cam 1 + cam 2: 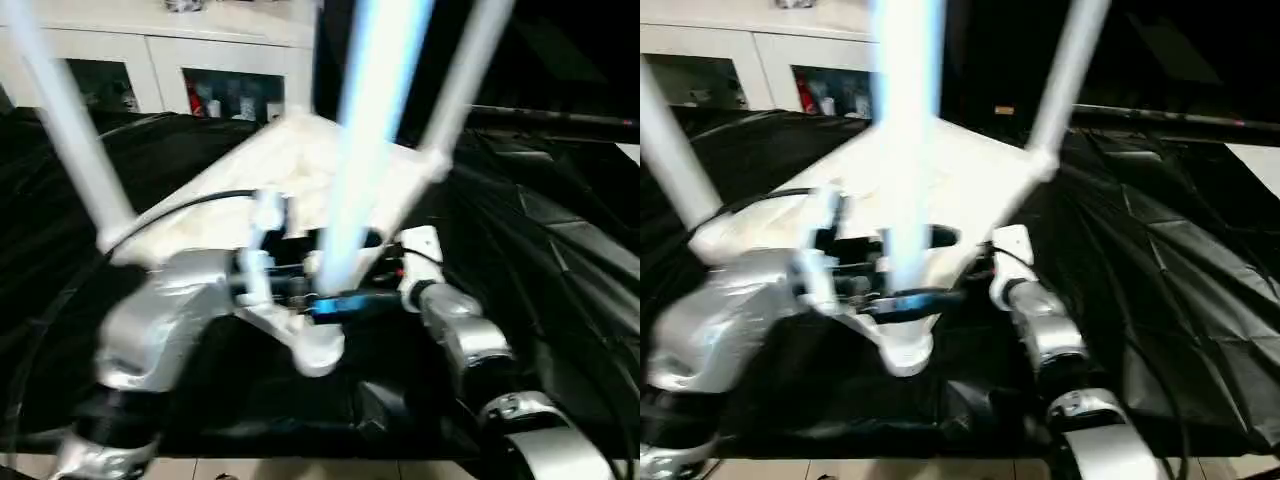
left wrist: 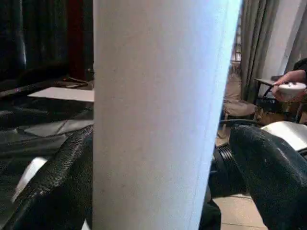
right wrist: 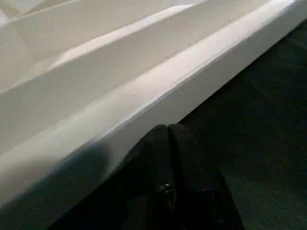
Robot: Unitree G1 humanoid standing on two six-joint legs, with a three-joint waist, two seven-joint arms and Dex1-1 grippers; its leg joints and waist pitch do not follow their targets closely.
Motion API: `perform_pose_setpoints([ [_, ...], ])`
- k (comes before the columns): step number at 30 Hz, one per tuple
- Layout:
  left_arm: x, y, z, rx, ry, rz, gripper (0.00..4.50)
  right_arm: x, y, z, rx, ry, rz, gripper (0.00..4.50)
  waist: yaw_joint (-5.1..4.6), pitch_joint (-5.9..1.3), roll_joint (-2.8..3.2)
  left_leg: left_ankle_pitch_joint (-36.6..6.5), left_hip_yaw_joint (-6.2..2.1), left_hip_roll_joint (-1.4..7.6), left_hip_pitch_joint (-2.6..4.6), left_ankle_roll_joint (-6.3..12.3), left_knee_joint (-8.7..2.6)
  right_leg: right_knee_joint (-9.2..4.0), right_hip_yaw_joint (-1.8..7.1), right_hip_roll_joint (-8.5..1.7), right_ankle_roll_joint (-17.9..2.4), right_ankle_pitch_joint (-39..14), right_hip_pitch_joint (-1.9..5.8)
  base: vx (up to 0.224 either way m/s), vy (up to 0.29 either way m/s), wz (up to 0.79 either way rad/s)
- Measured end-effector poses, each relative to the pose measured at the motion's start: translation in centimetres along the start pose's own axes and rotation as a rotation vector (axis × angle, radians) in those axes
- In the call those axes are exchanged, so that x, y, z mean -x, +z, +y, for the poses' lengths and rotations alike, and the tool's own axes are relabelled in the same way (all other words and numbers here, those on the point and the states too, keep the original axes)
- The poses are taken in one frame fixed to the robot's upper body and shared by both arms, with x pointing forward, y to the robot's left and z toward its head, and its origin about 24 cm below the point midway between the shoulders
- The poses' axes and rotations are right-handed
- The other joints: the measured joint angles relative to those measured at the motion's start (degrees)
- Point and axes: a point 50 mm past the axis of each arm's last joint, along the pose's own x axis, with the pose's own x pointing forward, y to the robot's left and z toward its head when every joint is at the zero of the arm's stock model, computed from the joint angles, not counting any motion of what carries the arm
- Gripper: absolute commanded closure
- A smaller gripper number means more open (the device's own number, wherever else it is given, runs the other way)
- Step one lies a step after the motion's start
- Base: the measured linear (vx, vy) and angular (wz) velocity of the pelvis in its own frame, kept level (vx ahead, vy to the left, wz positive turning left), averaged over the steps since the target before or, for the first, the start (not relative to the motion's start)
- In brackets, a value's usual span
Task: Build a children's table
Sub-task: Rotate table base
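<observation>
The children's table top (image 1: 300, 170) lies upside down on a black cloth. Three white legs stand up from its corner sockets: one at the left (image 1: 70, 130), one at the far right (image 1: 460, 80), and one at the near corner (image 1: 375, 120). My left gripper (image 2: 163, 143) is open around the near leg (image 2: 158, 105), low down by its socket, with a black finger (image 2: 62, 172) on either side. Just to the right of that corner, my right gripper (image 3: 168, 139) is shut, its fingertips resting against the top's rim (image 3: 158, 96) where it meets the cloth.
The black cloth (image 1: 560, 280) covers the whole work surface. A white cabinet with glass-front shelves (image 1: 150, 70) stands behind. At the edge of the left wrist view, a person's hand (image 2: 288, 79) holds a small white object. Light floor shows at the near edge.
</observation>
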Motion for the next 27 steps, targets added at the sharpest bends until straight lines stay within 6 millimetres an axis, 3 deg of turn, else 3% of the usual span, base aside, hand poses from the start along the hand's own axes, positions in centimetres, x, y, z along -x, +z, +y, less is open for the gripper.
perform_pose_setpoints([
  [9,-2.5,-0.9,0.8,-0.030,0.031,0.011,0.00,-0.2,0.1,1.2,0.005,0.075,-0.016,4.49,-0.05,0.00,0.00,0.0,0.01,0.00,0.00,0.00,0.03,-0.02,0.01,0.00,0.0,0.0,0.00,0.000,0.000,0.00],
  [14,-3.2,-1.9,3.0,-0.108,0.230,0.097,0.00,-0.3,0.2,1.3,0.039,0.048,-0.029,4.49,0.04,-0.01,-0.02,0.0,-0.01,0.00,0.03,0.00,0.03,-0.02,0.00,-0.01,-0.1,0.1,0.04,0.000,0.000,0.00],
  [17,-2.5,-2.3,4.2,-0.155,0.317,0.163,0.00,-0.4,0.3,1.1,0.039,0.026,-0.033,4.49,0.06,0.01,0.01,0.0,-0.05,0.00,0.07,0.00,0.03,0.05,-0.06,-0.01,-0.2,0.1,0.01,0.000,0.000,0.00],
  [22,-0.5,-2.9,5.5,-0.205,0.441,0.224,0.00,0.5,0.5,-1.6,0.028,-0.038,-0.040,4.49,0.29,0.03,-0.02,0.0,-0.07,0.00,0.06,0.00,0.04,0.08,-0.06,-0.01,-0.1,0.1,0.01,0.000,0.000,0.00],
  [27,0.6,-3.9,5.0,-0.178,0.438,0.213,0.00,1.4,1.2,-3.2,0.024,-0.036,-0.082,4.49,0.77,0.04,-0.01,0.0,-0.06,0.01,-0.01,0.00,0.04,0.04,-0.08,-0.01,-0.2,0.1,-0.03,0.000,0.000,0.00],
])
